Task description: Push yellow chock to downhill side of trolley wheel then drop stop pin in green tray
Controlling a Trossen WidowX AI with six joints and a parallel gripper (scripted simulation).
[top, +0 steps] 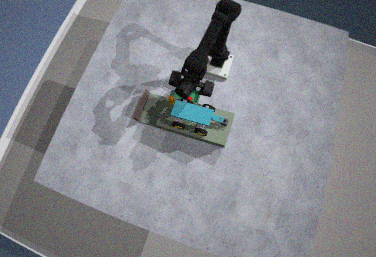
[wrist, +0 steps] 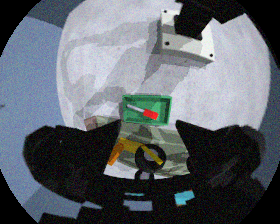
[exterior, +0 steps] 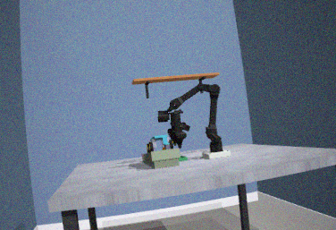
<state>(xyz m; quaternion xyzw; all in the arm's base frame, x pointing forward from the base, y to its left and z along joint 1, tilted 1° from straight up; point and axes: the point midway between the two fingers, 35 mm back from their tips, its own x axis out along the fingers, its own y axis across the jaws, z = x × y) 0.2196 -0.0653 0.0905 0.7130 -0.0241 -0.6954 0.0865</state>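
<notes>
The red-headed stop pin [wrist: 150,114] [top: 190,98] lies in the green tray [wrist: 169,111] [exterior: 183,158], its pale shaft pointing left in the wrist view. My gripper [wrist: 148,123] [top: 186,96] [exterior: 180,145] is open and empty, above the tray side of the ramp. The yellow chock [wrist: 130,145] sits on the ramp [top: 222,137] [exterior: 165,156] beside a trolley wheel; its orange handle [wrist: 115,154] [top: 171,99] sticks out to the left. Whether it touches the wheel I cannot tell. The trolley [top: 192,113] [exterior: 160,139], with its cyan top, stands on the ramp, mostly hidden in the wrist view.
A brown end board [top: 142,106] stands at the ramp's left end in the top view. The arm's white base [top: 223,68] [exterior: 216,155] [wrist: 186,49] is behind the tray. An orange shelf [exterior: 176,79] is on the wall behind.
</notes>
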